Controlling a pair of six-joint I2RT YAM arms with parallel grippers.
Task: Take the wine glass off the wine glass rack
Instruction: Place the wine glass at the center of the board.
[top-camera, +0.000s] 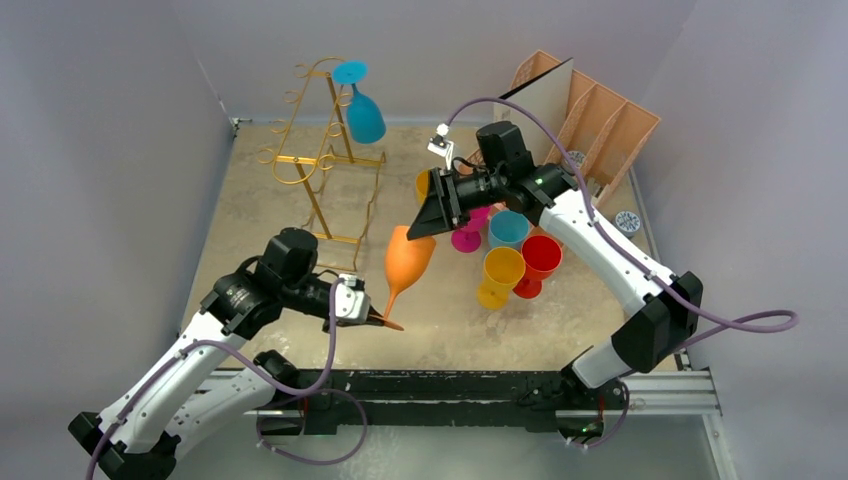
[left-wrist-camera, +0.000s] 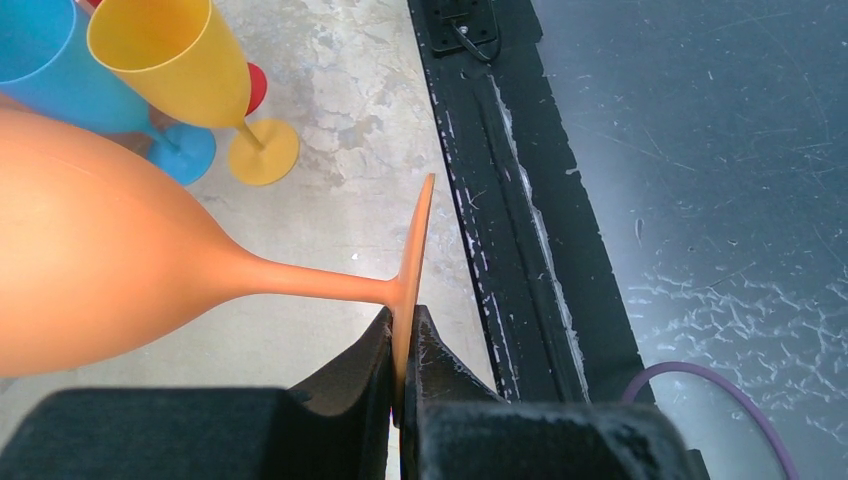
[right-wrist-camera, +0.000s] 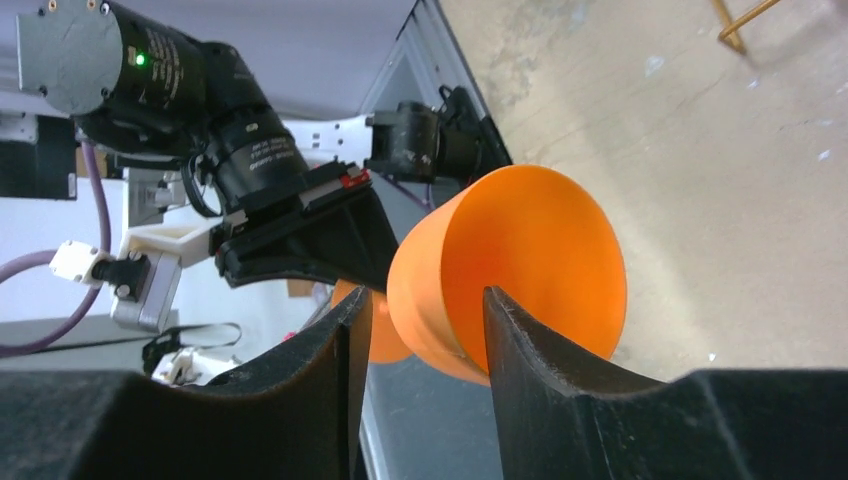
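Note:
An orange wine glass (top-camera: 408, 262) hangs tilted in the air right of the gold wine glass rack (top-camera: 320, 150), apart from it. My left gripper (top-camera: 383, 321) is shut on the edge of its flat foot (left-wrist-camera: 415, 250), with the stem and bowl (left-wrist-camera: 100, 270) reaching up and toward the back of the table. My right gripper (right-wrist-camera: 425, 300) straddles the bowl's rim (right-wrist-camera: 520, 260): one finger (right-wrist-camera: 540, 350) sits inside the bowl, the other (right-wrist-camera: 330, 350) outside with a gap, so it is open. A blue wine glass (top-camera: 365, 118) hangs upside down from the rack's top.
Yellow (top-camera: 500, 272), red (top-camera: 540, 258), blue (top-camera: 508, 230) and magenta (top-camera: 468, 238) glasses stand grouped under the right arm. A peach slotted organiser (top-camera: 590, 110) sits at the back right. The black rail (left-wrist-camera: 500, 200) runs along the table's near edge.

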